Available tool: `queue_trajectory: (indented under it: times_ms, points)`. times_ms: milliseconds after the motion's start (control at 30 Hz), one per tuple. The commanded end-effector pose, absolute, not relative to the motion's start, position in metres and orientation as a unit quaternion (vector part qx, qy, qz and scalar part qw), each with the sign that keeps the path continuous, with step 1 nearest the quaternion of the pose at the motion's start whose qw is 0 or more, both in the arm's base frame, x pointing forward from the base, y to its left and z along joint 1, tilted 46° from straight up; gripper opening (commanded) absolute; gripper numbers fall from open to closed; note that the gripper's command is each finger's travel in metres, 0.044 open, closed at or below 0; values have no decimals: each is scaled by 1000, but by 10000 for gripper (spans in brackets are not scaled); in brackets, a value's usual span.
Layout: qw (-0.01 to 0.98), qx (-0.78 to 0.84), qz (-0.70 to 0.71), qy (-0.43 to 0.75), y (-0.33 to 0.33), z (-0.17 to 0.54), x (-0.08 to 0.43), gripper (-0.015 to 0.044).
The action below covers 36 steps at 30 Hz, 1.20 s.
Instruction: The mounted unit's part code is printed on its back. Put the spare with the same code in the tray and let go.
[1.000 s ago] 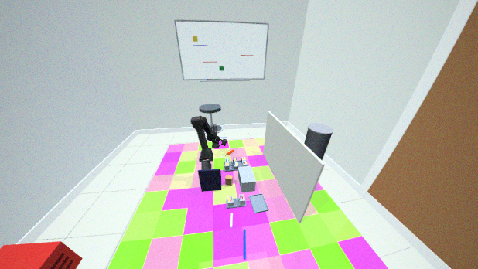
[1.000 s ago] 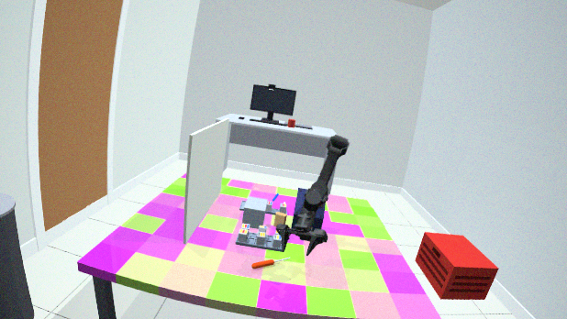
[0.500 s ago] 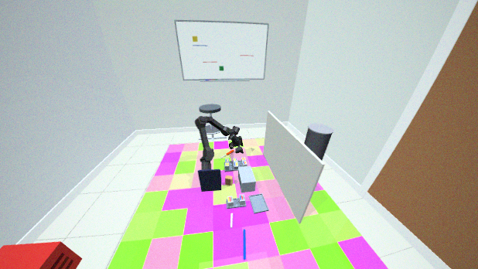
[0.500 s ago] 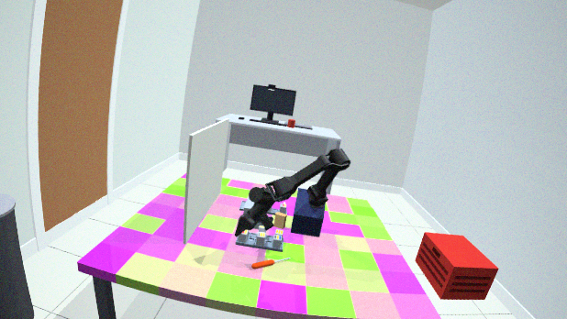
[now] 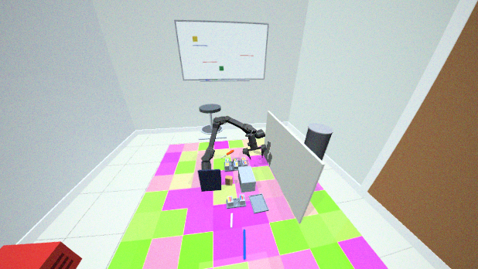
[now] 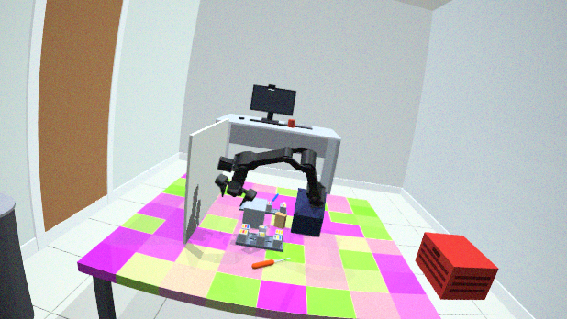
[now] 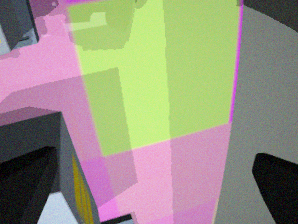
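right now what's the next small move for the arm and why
Probably swing the open, empty hand a little further round the grey mounted unit so the wrist camera faces its back. The hand hangs between the unit and the white panel, and the wrist view shows only checkered table and an edge of the unit, with no code readable. No spare should be picked until it is.
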<state>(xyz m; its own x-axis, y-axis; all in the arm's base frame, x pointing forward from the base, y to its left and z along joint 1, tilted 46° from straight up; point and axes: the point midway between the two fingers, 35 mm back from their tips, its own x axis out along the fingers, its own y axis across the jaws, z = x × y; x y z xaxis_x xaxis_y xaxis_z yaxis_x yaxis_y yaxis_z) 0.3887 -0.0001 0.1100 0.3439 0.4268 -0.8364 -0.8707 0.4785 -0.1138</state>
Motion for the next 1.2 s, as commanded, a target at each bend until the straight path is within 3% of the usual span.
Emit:
queue_trajectory:
  times_ms: [0, 233, 1167]
  points:
    - [783, -41, 350, 512, -62, 86, 375, 440]
    - [699, 319, 219, 601, -133, 64, 350, 440]
    - [710, 294, 242, 592, -119, 77, 346, 440]
